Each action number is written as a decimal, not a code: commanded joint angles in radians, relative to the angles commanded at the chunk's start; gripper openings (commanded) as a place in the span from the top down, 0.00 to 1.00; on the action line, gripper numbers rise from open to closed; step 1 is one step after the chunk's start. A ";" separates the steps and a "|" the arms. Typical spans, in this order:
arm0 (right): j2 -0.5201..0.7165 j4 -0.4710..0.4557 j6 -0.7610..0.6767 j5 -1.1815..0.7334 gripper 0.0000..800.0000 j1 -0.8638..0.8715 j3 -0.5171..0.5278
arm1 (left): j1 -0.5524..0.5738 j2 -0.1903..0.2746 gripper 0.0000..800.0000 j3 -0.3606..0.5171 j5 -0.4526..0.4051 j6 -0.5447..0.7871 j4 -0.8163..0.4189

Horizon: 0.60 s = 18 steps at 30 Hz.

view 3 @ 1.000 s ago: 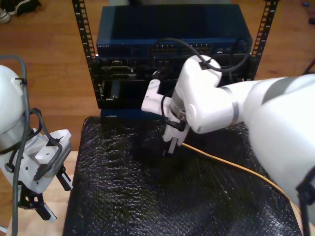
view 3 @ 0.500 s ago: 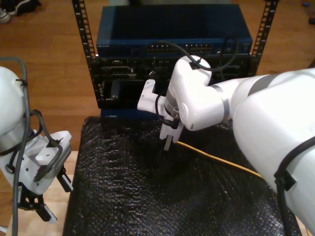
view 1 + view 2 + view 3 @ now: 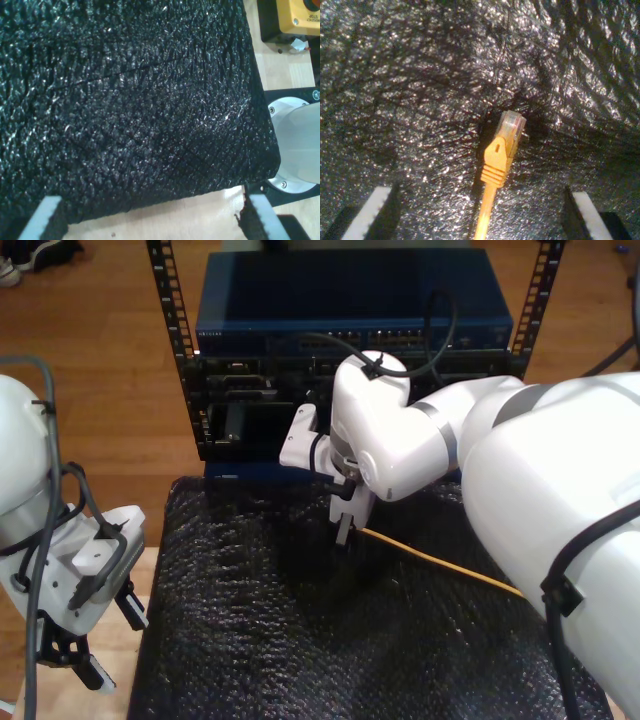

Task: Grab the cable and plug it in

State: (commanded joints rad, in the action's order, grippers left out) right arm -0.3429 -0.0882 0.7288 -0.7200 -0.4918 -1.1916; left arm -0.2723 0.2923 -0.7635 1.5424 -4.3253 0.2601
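The yellow-orange cable point(image 3: 440, 560) lies on a black bubble-textured mat point(image 3: 290, 640), running from the exterior view's right toward the middle. Its clear plug point(image 3: 511, 127) and ribbed boot point(image 3: 495, 162) rest flat on the mat. My second gripper point(image 3: 480, 212) is open, its two pale pads well apart either side of the cable just behind the plug and touching nothing. In the exterior view my second gripper point(image 3: 343, 533) points down at the cable's end. My first gripper point(image 3: 152, 217) is open and holds nothing; it hangs over the mat's edge and bare wood, at the exterior view's lower left point(image 3: 110, 640).
A rack point(image 3: 350, 390) behind the mat holds a blue network switch point(image 3: 350, 300) with a row of ports point(image 3: 400, 338). Black arm cables loop in front of it. A yellow emergency-stop box point(image 3: 300, 15) and a robot base point(image 3: 300, 145) sit beside the mat.
My second arm has shifted toward the exterior view's left, its gripper staying over the cable's end. My first arm has not moved.
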 joint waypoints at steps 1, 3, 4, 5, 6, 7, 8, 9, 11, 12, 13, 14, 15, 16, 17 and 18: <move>-0.003 0.000 0.000 0.000 0.08 0.000 -0.002 | 0.000 0.000 0.00 0.000 0.000 0.000 0.000; -0.011 -0.002 0.000 0.000 0.10 0.000 -0.008 | 0.000 0.000 0.00 0.000 0.000 0.000 0.000; -0.017 -0.002 0.000 0.000 0.10 0.000 -0.015 | 0.000 0.000 0.00 0.000 0.000 0.000 0.000; -0.020 -0.002 0.000 0.000 0.11 0.002 -0.018 | 0.000 0.000 0.00 0.000 0.000 0.000 0.000; -0.020 -0.002 0.000 0.000 0.11 0.000 -0.020 | 0.000 0.000 0.00 0.000 0.000 0.000 0.000; -0.020 -0.002 0.000 0.000 0.13 0.000 -0.020 | 0.000 0.000 0.00 0.000 0.000 0.000 0.000; -0.021 -0.002 0.000 0.000 0.13 0.000 -0.021 | 0.000 0.000 0.00 0.002 0.000 0.000 0.000; -0.021 -0.002 0.000 0.000 0.14 0.000 -0.021 | 0.000 0.000 0.00 0.002 0.000 0.000 0.000; -0.021 -0.002 0.000 0.000 0.16 0.000 -0.023 | 0.000 0.000 0.00 0.003 0.000 0.000 0.000; -0.021 -0.002 0.000 0.000 0.17 0.000 -0.023 | 0.000 0.000 0.00 0.003 0.000 0.002 0.000; -0.025 -0.002 0.000 0.000 0.18 0.000 -0.023 | 0.000 0.000 0.00 0.003 0.000 0.002 0.000; -0.026 -0.002 0.000 0.000 0.20 0.000 -0.023 | 0.000 0.000 0.00 0.003 0.000 0.002 0.000; -0.028 -0.002 -0.002 0.000 0.22 0.000 -0.023 | 0.000 -0.002 0.00 0.003 0.000 0.002 0.000; -0.028 -0.002 -0.002 0.000 0.23 0.002 -0.023 | 0.000 -0.002 0.00 0.003 0.000 0.002 0.000; -0.028 -0.003 -0.002 0.000 0.26 0.002 -0.023 | 0.000 -0.002 0.00 0.003 0.000 0.002 0.000; -0.028 -0.003 -0.003 0.000 0.28 0.002 -0.023 | 0.000 -0.002 0.00 0.003 0.000 0.002 0.000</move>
State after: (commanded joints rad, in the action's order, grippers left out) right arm -0.3705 -0.0913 0.7258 -0.7200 -0.4902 -1.2146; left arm -0.2723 0.2908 -0.7605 1.5424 -4.3238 0.2601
